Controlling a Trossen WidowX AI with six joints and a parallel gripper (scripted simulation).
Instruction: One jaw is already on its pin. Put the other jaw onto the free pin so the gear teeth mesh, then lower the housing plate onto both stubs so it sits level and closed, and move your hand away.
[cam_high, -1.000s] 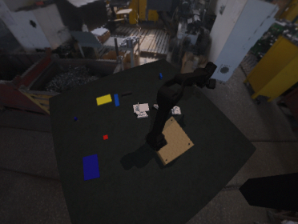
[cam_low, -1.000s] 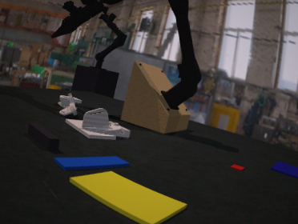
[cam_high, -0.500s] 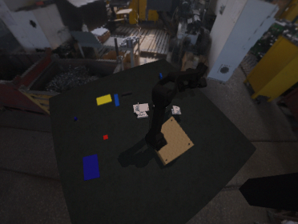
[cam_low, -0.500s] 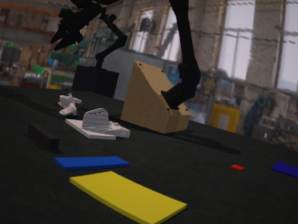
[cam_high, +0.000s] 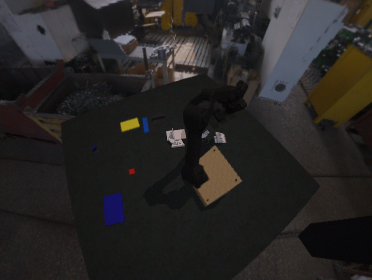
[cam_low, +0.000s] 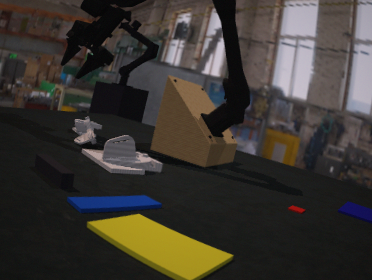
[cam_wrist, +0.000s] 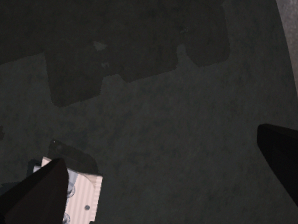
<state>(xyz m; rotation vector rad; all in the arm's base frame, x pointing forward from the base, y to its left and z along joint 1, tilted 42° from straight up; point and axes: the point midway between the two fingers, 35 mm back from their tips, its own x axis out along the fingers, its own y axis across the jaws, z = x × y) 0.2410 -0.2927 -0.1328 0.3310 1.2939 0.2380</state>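
Note:
My gripper (cam_low: 70, 71) (cam_wrist: 164, 151) is open and empty, high above the table, over the far white parts. A white base (cam_high: 168, 133) (cam_low: 95, 159) lies flat, with a rounded upright plate (cam_low: 120, 148) standing on it and a low white part (cam_low: 150, 163) at its side. Apart from it lie a small white part (cam_high: 205, 134) beside the arm and another white part (cam_high: 220, 137). In the wrist view a ribbed pinkish-white part (cam_wrist: 86, 197) lies at the lower left, partly hidden by a finger. I cannot tell which parts are the free jaw and housing plate; pins and teeth are unclear.
The arm stands on a wooden wedge (cam_high: 220, 175) (cam_low: 177, 135). A black bar (cam_high: 158, 118) (cam_low: 54, 172), a blue plate (cam_high: 145, 125) (cam_low: 115, 203) and a yellow plate (cam_high: 129, 124) (cam_low: 160, 245) lie near the base. A red piece (cam_high: 132, 171) (cam_low: 296, 209) and a dark blue plate (cam_high: 114, 209) lie farther off.

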